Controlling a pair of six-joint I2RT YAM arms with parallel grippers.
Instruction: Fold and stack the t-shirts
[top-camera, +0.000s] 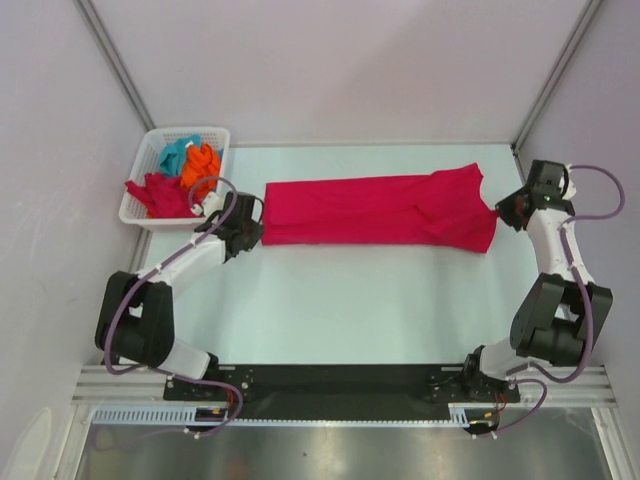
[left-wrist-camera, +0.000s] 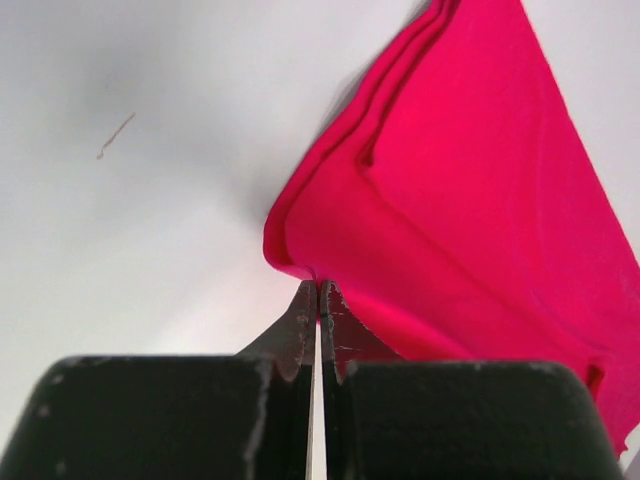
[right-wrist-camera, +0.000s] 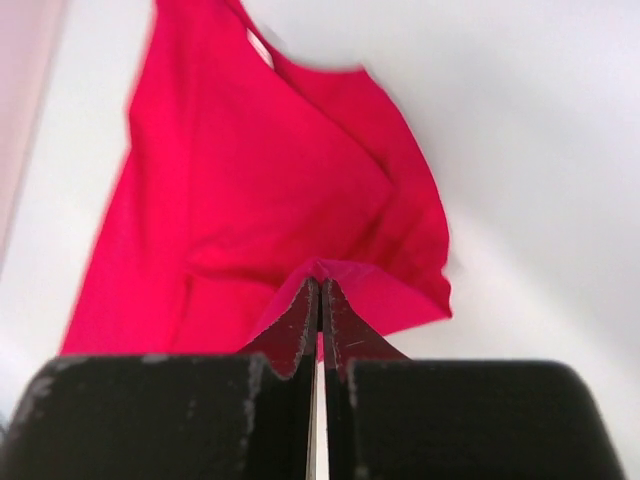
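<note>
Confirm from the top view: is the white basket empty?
No, the basket holds a teal shirt, an orange shirt and a red shirt.

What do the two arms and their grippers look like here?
Both the left arm and right arm are white links with black joints, each trailing a looped purplish-grey cable. The left gripper and right gripper have black bodies with thin, dark, scuffed fingers tapering to points.
</note>
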